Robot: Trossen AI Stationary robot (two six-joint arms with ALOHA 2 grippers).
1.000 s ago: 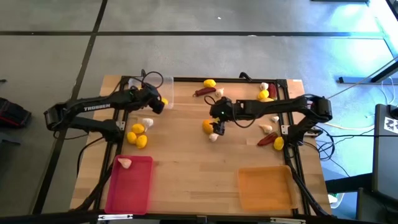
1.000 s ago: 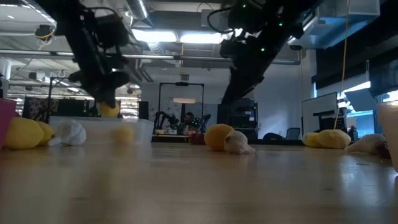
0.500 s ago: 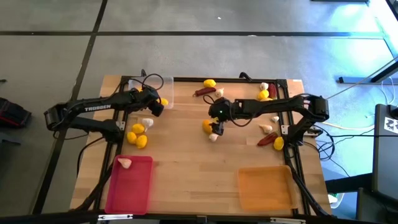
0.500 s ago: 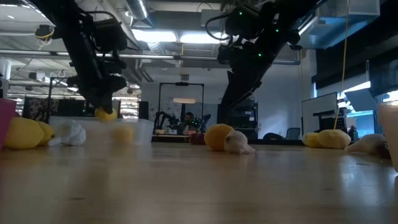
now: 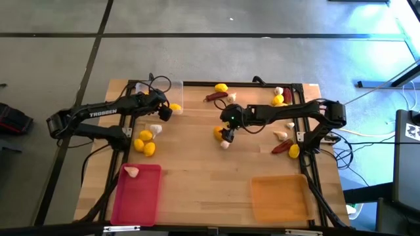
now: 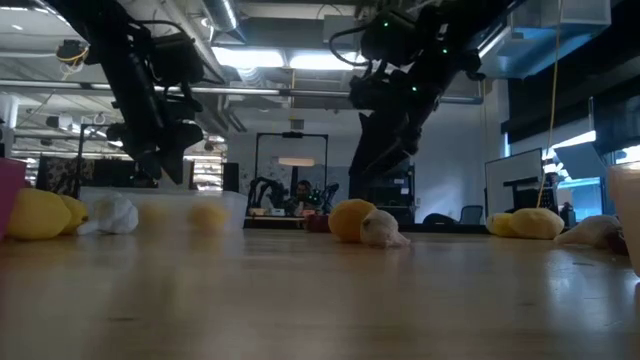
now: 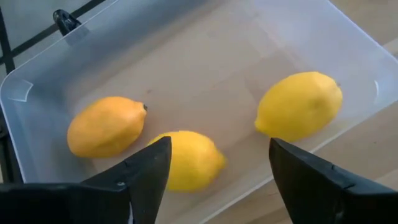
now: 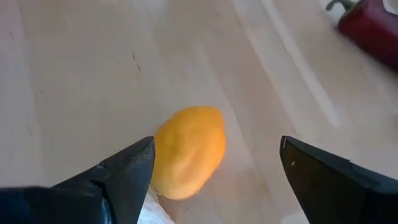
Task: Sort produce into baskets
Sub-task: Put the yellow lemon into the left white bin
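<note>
1. My left gripper [image 7: 214, 171] hangs over the clear tray [image 5: 172, 88] at the table's far left, fingers spread and holding nothing; three lemons [image 7: 299, 106] lie in the tray beneath it. I judge this drop finished, so the next call is a lift clear and a reach for the loose lemons [image 5: 146, 144] near the table's left edge.
2. The pink tray [image 5: 138, 196] at the near left holds one garlic bulb [image 5: 132, 172].
3. My right gripper [image 8: 214, 180] hovers wide open and empty over an orange lemon [image 8: 188, 151] at mid-table, a garlic bulb [image 5: 225, 144] just beside it. The next move calls for a straight descent and a close on the fruit alone.
4. The orange tray [image 5: 281, 198] at the near right holds nothing I can see.
</note>
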